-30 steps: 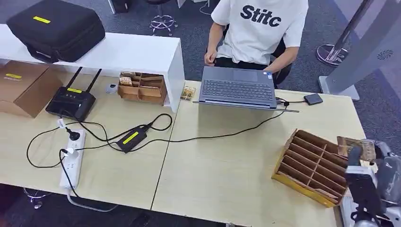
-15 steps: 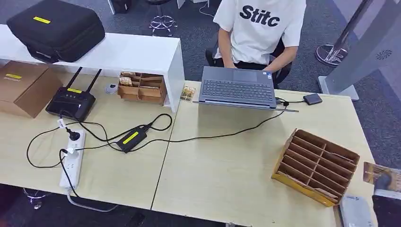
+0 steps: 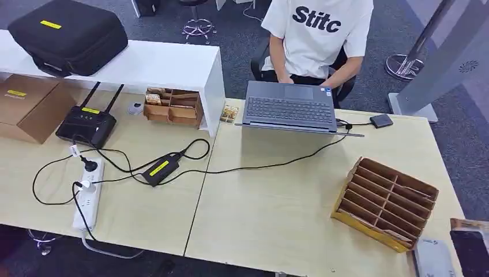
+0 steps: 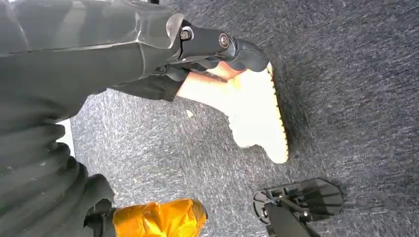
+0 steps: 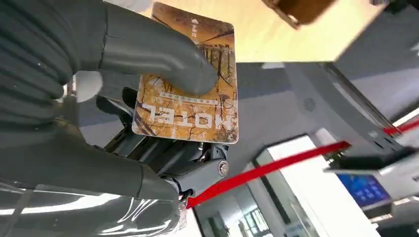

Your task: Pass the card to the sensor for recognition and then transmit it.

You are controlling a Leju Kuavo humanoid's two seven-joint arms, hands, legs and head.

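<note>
Right hand [image 5: 123, 98] gripping the card [image 5: 190, 79], now lower past the table [image 3: 277, 213] edge than before.

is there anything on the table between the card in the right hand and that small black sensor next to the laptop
Yes. The right hand pinches the hotel card at the table's near right corner; the wooden slotted organizer stands between it and the small black sensor.
</note>
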